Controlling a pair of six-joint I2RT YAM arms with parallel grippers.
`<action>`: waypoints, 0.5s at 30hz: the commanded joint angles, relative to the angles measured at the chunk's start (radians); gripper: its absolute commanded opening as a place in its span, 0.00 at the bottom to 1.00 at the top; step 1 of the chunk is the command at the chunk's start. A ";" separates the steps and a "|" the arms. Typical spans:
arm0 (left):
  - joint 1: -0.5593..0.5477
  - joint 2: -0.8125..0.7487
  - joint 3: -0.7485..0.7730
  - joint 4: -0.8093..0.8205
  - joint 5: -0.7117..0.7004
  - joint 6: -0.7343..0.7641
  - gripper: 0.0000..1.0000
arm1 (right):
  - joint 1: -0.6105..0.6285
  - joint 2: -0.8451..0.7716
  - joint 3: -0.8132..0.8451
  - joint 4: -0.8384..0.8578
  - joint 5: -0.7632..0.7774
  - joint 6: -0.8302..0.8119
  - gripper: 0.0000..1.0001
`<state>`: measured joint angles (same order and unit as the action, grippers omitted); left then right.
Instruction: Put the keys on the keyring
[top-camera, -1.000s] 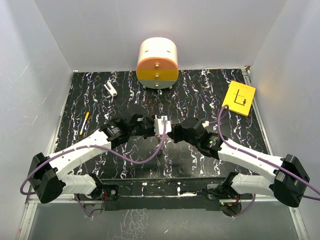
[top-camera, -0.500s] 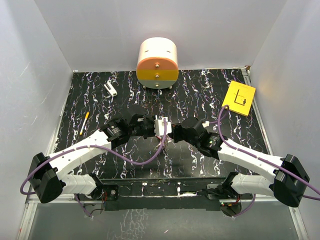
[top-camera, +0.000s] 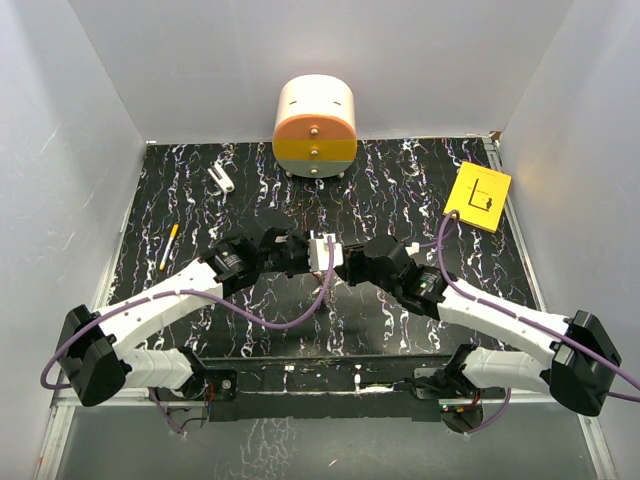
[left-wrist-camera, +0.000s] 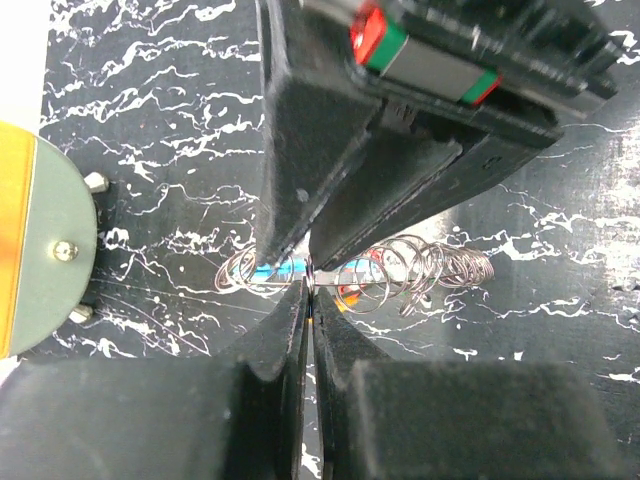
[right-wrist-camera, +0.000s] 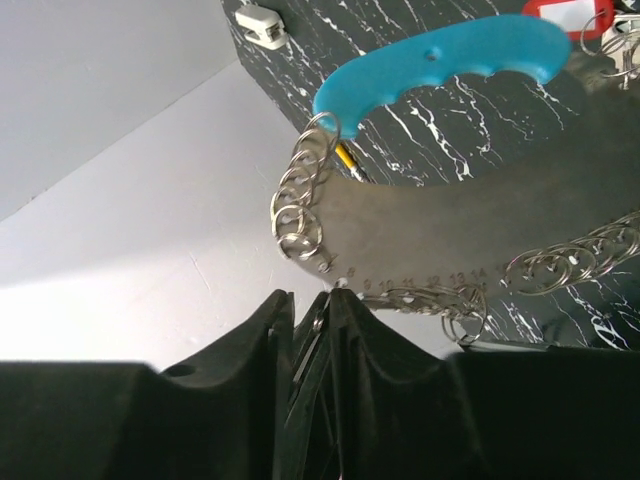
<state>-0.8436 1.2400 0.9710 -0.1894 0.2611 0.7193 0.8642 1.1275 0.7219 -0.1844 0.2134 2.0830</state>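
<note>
The table (top-camera: 180, 200) was a black slab veined with white and purple, boxed in by plain white walls (top-camera: 400, 60) on three sides. Both arms reached inward from the near edge, elbows out, so that their wrists met tip to tip above the middle of the table. The left gripper (left-wrist-camera: 308, 292) had its fingers pressed together, their tips at a string of wire keyrings (right-wrist-camera: 300, 205); whether a ring sat between them could not be told. The right gripper (right-wrist-camera: 310, 305) faced it, opening around a thin sliver of ring wire. The keyrings hung in chains along the edge of a blue-handled tool (right-wrist-camera: 440, 60), whose flat grey blade was held just beyond the right fingertips. A red tag (right-wrist-camera: 570, 15) showed beside the blue handle. At the back of the table lay a cream drum (top-camera: 315, 125) on its side, its orange and yellow face closed and its contents hidden. A white clip (top-camera: 223, 178) lay near it to the left, a yellow pen (top-camera: 171, 245) nearer the left wall, and a yellow card (top-camera: 478, 197) by the right wall.
</note>
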 joint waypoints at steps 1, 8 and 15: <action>0.003 0.004 0.031 -0.031 -0.002 -0.002 0.00 | 0.007 -0.062 0.021 0.038 0.038 0.392 0.31; 0.005 0.004 0.036 -0.048 0.004 -0.001 0.00 | 0.007 -0.116 0.019 -0.033 0.091 0.374 0.44; 0.009 -0.008 0.087 -0.144 0.095 0.013 0.00 | 0.004 -0.330 -0.120 -0.132 0.369 0.102 0.67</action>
<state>-0.8398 1.2587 0.9848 -0.2584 0.2634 0.7193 0.8669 0.9447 0.6937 -0.2848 0.3470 2.0842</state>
